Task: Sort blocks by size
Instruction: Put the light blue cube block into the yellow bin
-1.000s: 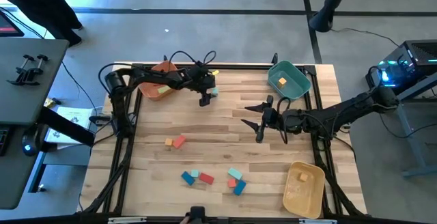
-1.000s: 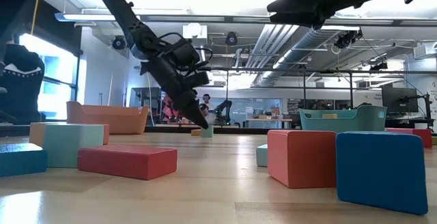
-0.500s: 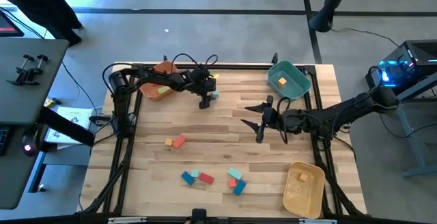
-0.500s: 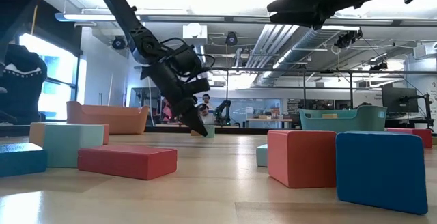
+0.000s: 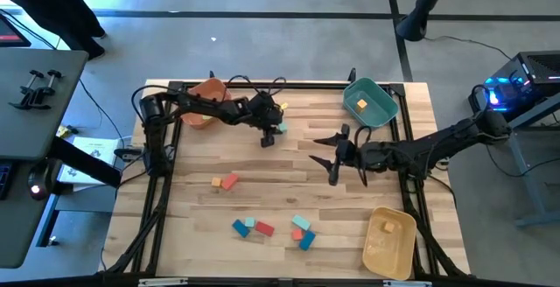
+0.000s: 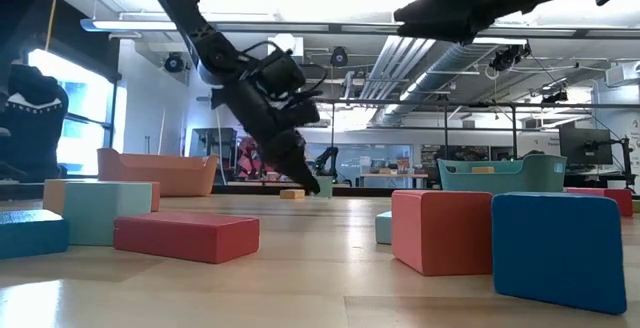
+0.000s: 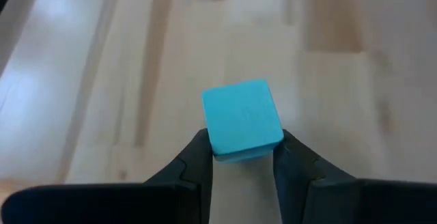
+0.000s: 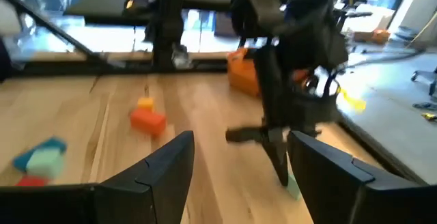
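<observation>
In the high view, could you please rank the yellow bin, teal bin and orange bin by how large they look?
1. Yellow bin: largest.
2. Teal bin.
3. Orange bin: looks smallest, but the left arm hides part of it, so this is unsure.

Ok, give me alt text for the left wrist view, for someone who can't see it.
A small teal block sits between the left gripper's two dark jaws, which flank its near end, on the light wooden table. Nothing else is in view; contact cannot be confirmed.
</observation>
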Robot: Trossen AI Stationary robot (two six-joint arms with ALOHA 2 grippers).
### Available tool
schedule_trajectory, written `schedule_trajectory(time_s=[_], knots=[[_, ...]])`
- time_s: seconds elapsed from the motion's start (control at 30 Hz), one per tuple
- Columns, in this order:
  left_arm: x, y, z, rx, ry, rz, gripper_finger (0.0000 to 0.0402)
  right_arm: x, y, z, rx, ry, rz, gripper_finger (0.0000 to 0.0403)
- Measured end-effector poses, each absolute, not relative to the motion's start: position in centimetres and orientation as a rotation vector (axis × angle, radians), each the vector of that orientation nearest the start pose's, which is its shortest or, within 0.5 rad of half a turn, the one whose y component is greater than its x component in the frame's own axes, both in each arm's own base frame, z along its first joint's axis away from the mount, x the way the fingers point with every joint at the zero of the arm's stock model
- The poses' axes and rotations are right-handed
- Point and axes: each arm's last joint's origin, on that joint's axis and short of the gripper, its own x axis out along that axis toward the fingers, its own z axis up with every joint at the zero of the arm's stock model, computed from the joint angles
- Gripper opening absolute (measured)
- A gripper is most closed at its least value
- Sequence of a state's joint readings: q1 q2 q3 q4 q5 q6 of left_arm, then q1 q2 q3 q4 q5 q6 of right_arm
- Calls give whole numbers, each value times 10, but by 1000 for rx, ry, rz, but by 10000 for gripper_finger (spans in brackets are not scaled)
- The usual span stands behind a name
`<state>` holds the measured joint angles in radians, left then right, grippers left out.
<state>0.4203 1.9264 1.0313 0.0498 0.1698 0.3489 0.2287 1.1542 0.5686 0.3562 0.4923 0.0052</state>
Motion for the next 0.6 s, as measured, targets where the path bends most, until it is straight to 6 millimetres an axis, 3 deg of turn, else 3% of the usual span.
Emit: schedule_trajectory(time_s=[0.13,0.33,0.47,0.6], knots=[[347,130,146,71,813,64,83,239,42,228,-99,311,-147,233],[341,94,183,-63,767,-103,83,249,53,204,-484,409,93,233],[339,68,193,-175,697,-275,83,260,54,195,-696,399,24,233],[341,52,195,-209,657,-311,83,270,54,197,-798,384,-56,243]])
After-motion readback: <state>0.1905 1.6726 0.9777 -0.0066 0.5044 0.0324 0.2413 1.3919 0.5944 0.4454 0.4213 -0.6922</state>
